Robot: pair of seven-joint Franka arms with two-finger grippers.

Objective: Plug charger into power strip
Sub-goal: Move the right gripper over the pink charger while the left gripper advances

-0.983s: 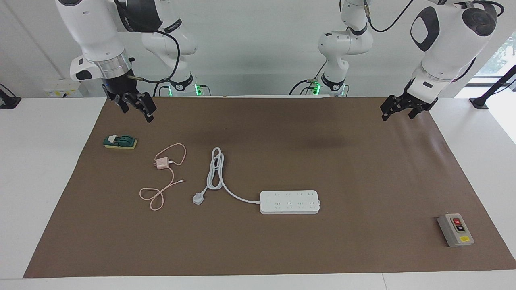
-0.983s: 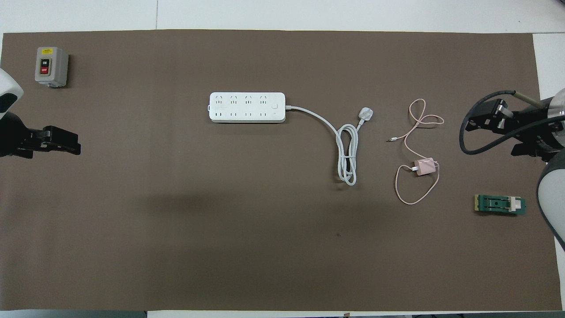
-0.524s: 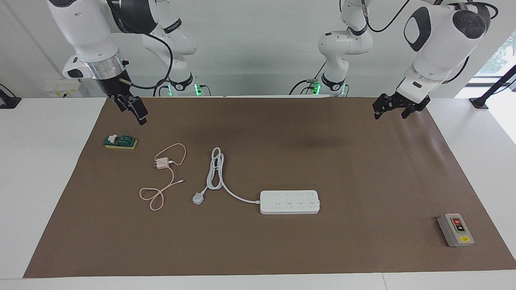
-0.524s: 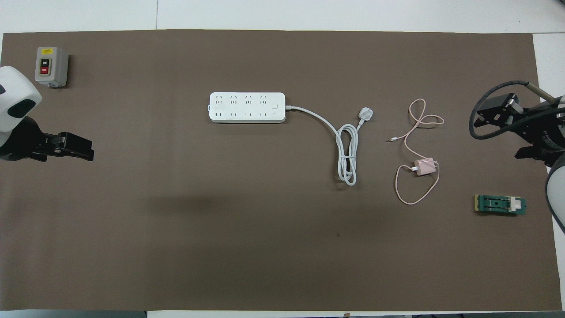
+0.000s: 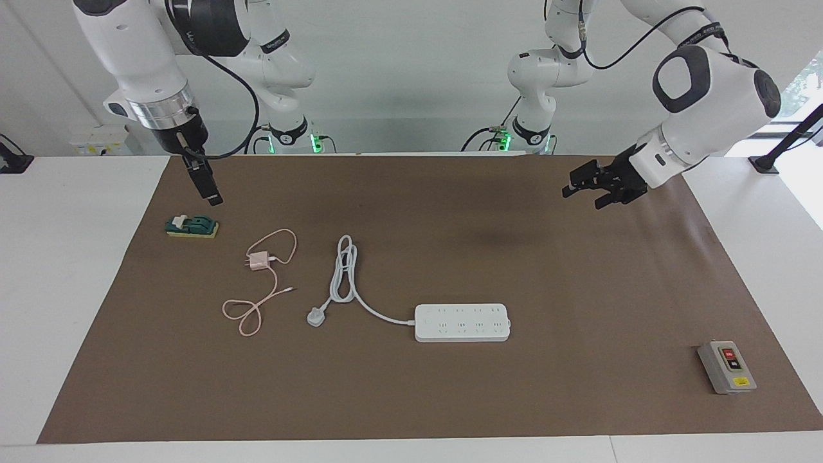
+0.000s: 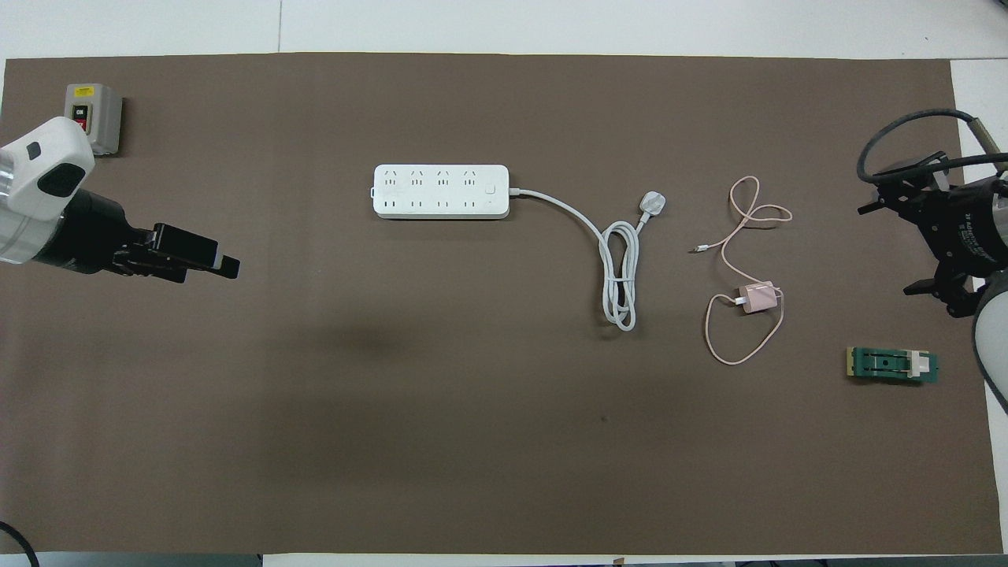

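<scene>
I see the charger lying on the brown mat toward the right arm's end of the tabletop, its thin pink cable looping around it, unmoved since a second ago. The power strip sits mid-mat, farther from the robots than the charger, with its thick white cord and plug between the two; none of that has shifted either. My right gripper has turned and now hangs over the mat near the green block, its jaws empty and wide. My left gripper has swung in from the mat's edge toward the middle and is up over bare mat, well apart from the power strip, its jaws wide and holding nothing. The grey switch box stays at the left arm's end.
</scene>
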